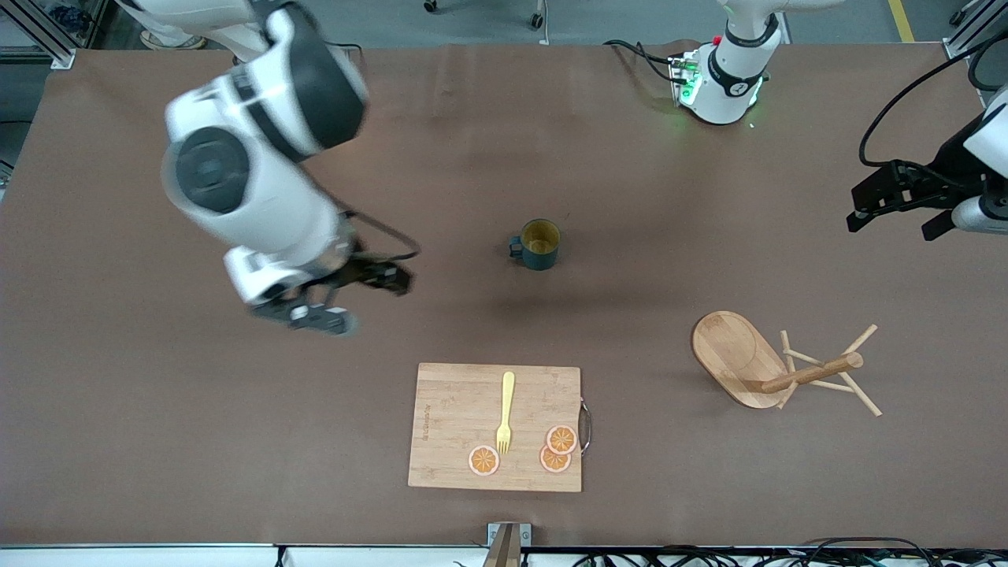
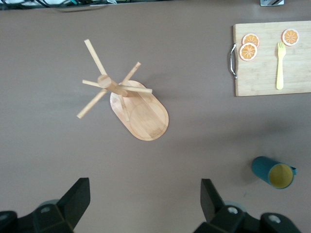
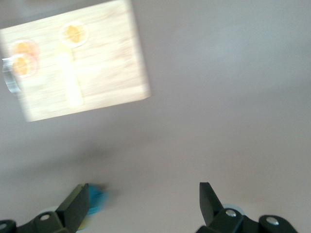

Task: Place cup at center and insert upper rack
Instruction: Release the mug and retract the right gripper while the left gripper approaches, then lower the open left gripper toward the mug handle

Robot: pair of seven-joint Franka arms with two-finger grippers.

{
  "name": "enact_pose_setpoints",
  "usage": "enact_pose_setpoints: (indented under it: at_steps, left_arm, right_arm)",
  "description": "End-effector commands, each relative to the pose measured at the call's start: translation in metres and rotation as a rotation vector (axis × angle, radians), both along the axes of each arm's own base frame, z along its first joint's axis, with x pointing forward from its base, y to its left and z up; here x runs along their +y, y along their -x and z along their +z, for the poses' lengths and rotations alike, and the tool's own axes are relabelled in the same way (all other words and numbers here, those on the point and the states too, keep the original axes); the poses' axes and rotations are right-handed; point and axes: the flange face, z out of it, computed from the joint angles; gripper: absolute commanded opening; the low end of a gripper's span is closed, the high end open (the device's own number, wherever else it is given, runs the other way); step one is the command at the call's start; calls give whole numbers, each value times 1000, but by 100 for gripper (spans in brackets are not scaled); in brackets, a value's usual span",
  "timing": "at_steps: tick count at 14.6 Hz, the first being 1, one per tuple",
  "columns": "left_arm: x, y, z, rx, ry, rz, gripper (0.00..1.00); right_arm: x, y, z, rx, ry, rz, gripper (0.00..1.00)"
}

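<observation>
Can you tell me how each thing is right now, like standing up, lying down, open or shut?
cup: standing upright, empty, mid-table.
upper rack: standing on its base, post pointing up.
cutting board: lying flat.
fork: lying on the board.
orange slices: three, flat on the board.
left gripper: open, empty, above the rack.
right gripper: open, empty, above bare table.

Your front view looks down high across the counter (image 1: 118,441); both wrist views look down, sharing the cutting board (image 2: 296,77).

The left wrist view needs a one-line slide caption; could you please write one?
Open left claw above the brown table, overlooking a standing light wooden mug tree and a dark teal mug.
</observation>
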Motion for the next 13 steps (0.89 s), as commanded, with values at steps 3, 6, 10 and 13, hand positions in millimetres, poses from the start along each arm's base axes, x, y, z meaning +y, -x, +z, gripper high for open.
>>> enact_pose_setpoints:
  at_steps: [3,6,10,13]
  left_arm:
    - [-114,33,8,45,32,83,100]
    - [-205,67,5,60,29,156,100]
    - [-313,114,-15,57,49,251,100]
    - [-390,166,-42,-3,-31,291,100]
  right_arm:
    - [-153,-20,25,5,17,60,100]
    - [-245,-29,29,-20,-8,182,100]
    - [-282,-2,79,-78,14,159,100]
    - [-289,25,99,-99,10,163,100]
